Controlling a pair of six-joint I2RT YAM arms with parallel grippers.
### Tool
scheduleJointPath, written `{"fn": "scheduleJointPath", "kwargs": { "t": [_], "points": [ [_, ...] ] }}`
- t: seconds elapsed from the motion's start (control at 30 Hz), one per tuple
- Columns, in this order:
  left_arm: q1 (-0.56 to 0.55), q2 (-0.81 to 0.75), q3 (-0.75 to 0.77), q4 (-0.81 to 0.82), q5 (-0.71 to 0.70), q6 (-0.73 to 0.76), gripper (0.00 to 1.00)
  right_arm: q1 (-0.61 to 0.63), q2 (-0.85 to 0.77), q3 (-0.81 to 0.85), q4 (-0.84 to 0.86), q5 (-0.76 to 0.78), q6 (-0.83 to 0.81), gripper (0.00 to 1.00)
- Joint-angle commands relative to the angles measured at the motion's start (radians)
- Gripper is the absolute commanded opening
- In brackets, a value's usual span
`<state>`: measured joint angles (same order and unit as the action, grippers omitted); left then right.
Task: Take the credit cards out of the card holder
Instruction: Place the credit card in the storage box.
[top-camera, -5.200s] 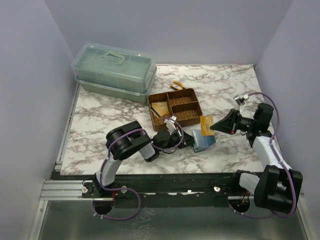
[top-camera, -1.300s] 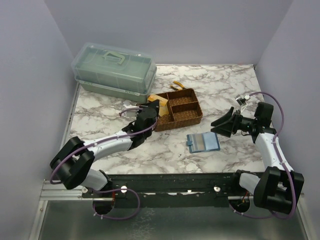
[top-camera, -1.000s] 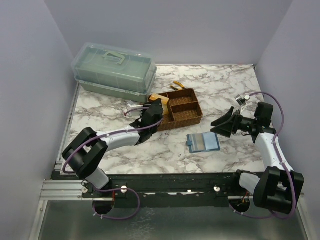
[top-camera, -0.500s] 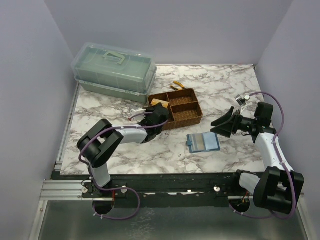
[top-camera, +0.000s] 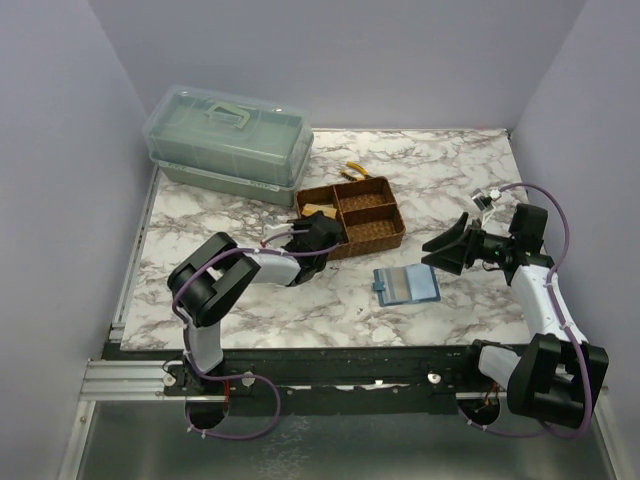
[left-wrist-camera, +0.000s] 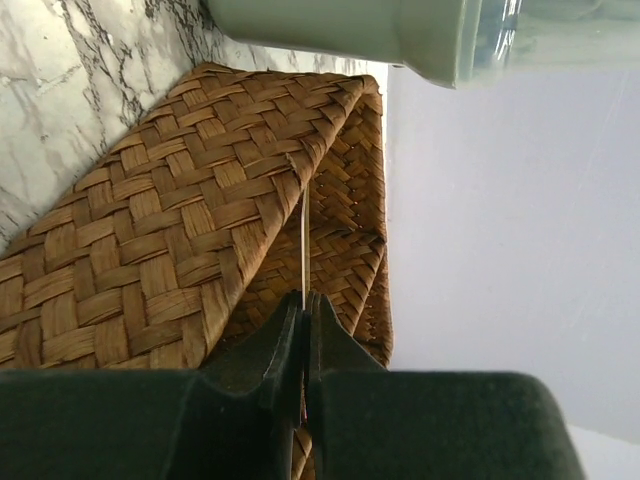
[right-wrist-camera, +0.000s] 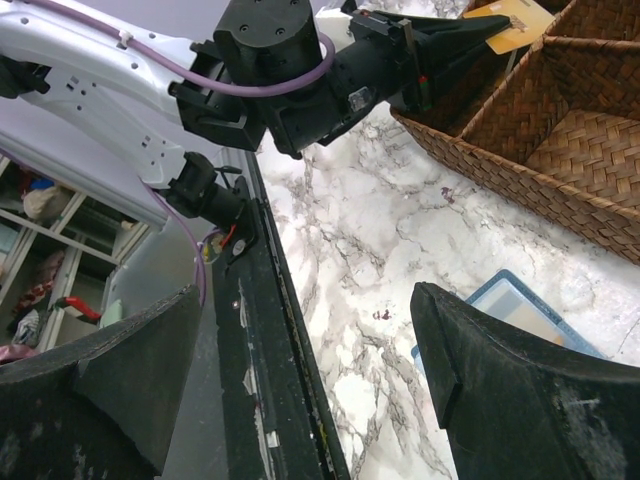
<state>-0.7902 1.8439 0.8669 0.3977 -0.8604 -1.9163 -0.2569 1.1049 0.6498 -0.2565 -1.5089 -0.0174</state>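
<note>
The woven tray (top-camera: 372, 236) sits mid-table with three compartments. In its long left one I see a gold credit card (top-camera: 318, 211), and my left gripper (left-wrist-camera: 303, 305) reaches in from the near side with its fingers pressed together on the card's thin edge. I cannot tell whether a second card lies under it. Behind the tray lie the yellow-handled pliers (top-camera: 355, 170). At the far left stands the green storage box (top-camera: 225, 140), lid shut, its contents hidden. The card holder (top-camera: 407, 285) lies open and flat on the marble table (top-camera: 200, 230), between the tray and the near edge. My right gripper (top-camera: 443, 245) hovers just beside it, spread wide and holding nothing.

Five seconds back both grippers were working at the holder, which was propped up with a yellow card standing out of it — now it lies flat and alone. Over the last second the left arm has folded in, its elbow drawn toward the tray, while the right arm has not moved.
</note>
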Motion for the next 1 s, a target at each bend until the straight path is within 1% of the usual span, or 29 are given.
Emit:
{"fn": "scheduleJointPath", "kwargs": {
  "t": [0.0,0.07,0.17,0.27,0.33,0.4,0.5,0.53,0.57,0.6,0.67,0.73,0.9,0.97],
  "points": [
    [0.012,0.033,0.031,-0.101,-0.071,-0.057,0.1,-0.005,-0.011,0.026,-0.021,0.009,-0.016,0.93],
    [0.017,0.037,0.033,-0.1,-0.069,-0.058,0.14,-0.006,-0.012,0.027,-0.021,0.007,-0.017,0.94],
    [0.024,0.042,0.036,-0.1,-0.056,-0.056,0.23,-0.009,-0.012,0.027,-0.023,0.006,-0.016,0.94],
    [0.026,0.036,0.036,-0.1,-0.037,-0.049,0.37,-0.013,-0.013,0.029,-0.023,0.001,-0.016,0.94],
    [0.028,0.024,0.035,-0.1,-0.024,-0.034,0.42,-0.014,-0.014,0.029,-0.023,0.0,-0.016,0.94],
    [0.028,0.008,0.031,-0.099,-0.01,-0.019,0.46,-0.014,-0.015,0.028,-0.023,-0.002,-0.016,0.94],
    [0.027,-0.028,0.017,-0.101,0.015,0.002,0.55,-0.015,-0.016,0.029,-0.023,-0.002,-0.016,0.94],
    [0.027,-0.043,0.011,-0.101,0.021,0.008,0.59,-0.015,-0.017,0.03,-0.023,-0.002,-0.016,0.94],
    [0.026,-0.059,0.003,-0.101,0.027,0.016,0.62,-0.015,-0.018,0.029,-0.023,-0.002,-0.017,0.94],
    [0.026,-0.076,-0.003,-0.102,0.034,0.024,0.68,-0.016,-0.017,0.029,-0.023,-0.002,-0.018,0.94],
    [0.025,-0.114,-0.014,-0.102,0.05,0.056,0.71,-0.017,-0.017,0.028,-0.023,-0.003,-0.018,0.94],
    [0.023,-0.158,-0.023,-0.103,0.068,0.092,0.77,-0.016,-0.017,0.029,-0.023,-0.002,-0.019,0.94],
    [0.023,-0.26,-0.062,-0.097,0.153,0.203,0.98,-0.016,-0.019,0.032,-0.033,-0.002,-0.033,0.94],
    [0.025,-0.306,-0.092,-0.064,0.2,0.272,0.99,-0.017,-0.021,0.032,-0.037,-0.002,-0.041,0.94]
  ]
}}
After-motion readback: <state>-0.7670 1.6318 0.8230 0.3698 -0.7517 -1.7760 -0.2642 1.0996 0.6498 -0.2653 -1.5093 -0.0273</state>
